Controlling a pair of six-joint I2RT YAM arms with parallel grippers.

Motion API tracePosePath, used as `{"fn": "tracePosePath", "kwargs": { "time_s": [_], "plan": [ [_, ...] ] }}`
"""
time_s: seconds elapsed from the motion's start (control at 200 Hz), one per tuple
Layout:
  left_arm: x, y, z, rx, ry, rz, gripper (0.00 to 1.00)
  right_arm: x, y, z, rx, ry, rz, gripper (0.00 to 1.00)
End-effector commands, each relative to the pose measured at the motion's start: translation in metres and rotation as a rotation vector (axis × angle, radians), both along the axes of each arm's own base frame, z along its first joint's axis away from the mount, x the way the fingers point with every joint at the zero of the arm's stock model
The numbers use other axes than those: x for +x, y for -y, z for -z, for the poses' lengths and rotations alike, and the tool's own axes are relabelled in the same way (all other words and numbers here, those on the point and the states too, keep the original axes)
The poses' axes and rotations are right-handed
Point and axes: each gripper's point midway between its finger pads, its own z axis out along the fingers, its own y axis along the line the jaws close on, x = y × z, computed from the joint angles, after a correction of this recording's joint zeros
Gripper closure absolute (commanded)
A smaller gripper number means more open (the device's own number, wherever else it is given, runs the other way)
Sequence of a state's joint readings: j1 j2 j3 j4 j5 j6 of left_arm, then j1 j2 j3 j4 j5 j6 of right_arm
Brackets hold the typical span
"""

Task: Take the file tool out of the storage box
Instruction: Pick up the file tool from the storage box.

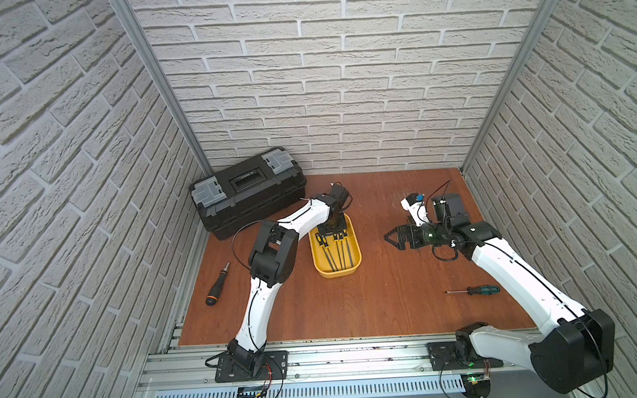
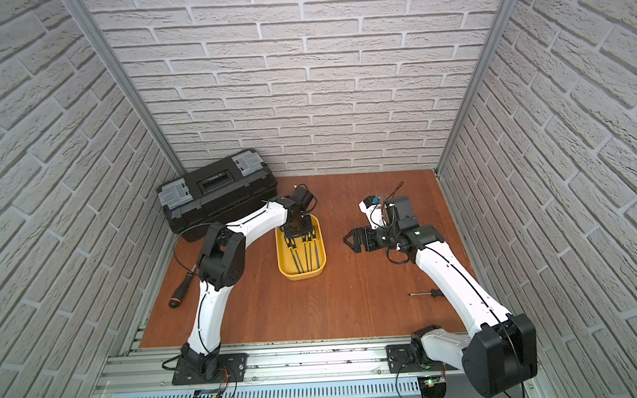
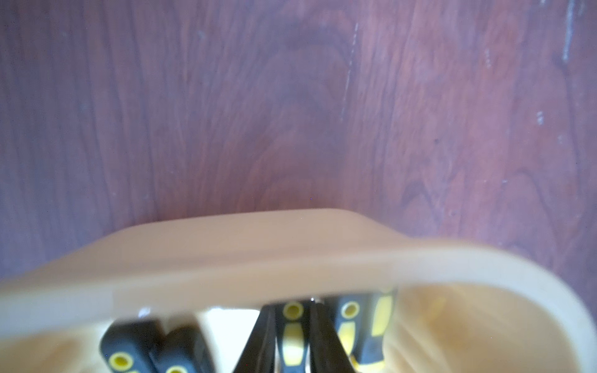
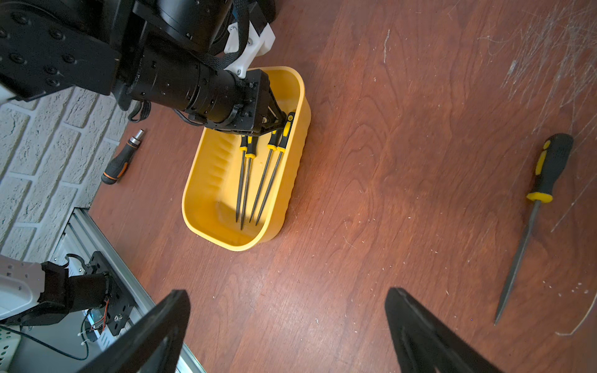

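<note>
The storage box, a shallow yellow plastic tray with rounded corners, sits mid-worktop. It holds five file tools with slim dark tapered shafts and black-and-yellow handles. Their long axes run far-to-near, handles far, tips near. The left gripper has its fingers clenched on one handle. The right gripper has its fingers released. A sixth file lies outside, to the right.

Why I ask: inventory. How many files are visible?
6. Five files in the storage box, one held in the left gripper's jaws; a sixth file on the table. Others may be hidden.
</note>
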State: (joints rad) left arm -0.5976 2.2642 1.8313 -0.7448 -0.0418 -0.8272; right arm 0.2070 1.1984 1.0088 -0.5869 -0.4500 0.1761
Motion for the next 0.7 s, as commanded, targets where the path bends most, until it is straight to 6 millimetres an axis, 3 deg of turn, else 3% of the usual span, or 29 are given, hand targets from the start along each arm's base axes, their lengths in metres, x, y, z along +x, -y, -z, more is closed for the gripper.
{"fn": "tracePosePath", "kwargs": {
  "time_s": [0.0,0.28,0.695],
  "plan": [
    [-0.001,-0.001,0.005,-0.012,-0.003,0.004,0.84,-0.001,-0.002,-0.009,0.012,0.044,-0.012,0.01],
    [-0.005,-0.003,-0.022,-0.102,0.026,0.008,0.85,-0.004,-0.011,0.000,0.047,0.020,-0.030,0.02],
    [-0.010,-0.001,-0.086,-0.273,0.134,0.021,0.85,-0.006,-0.062,0.013,0.145,-0.043,-0.109,0.20]
  ]
}}
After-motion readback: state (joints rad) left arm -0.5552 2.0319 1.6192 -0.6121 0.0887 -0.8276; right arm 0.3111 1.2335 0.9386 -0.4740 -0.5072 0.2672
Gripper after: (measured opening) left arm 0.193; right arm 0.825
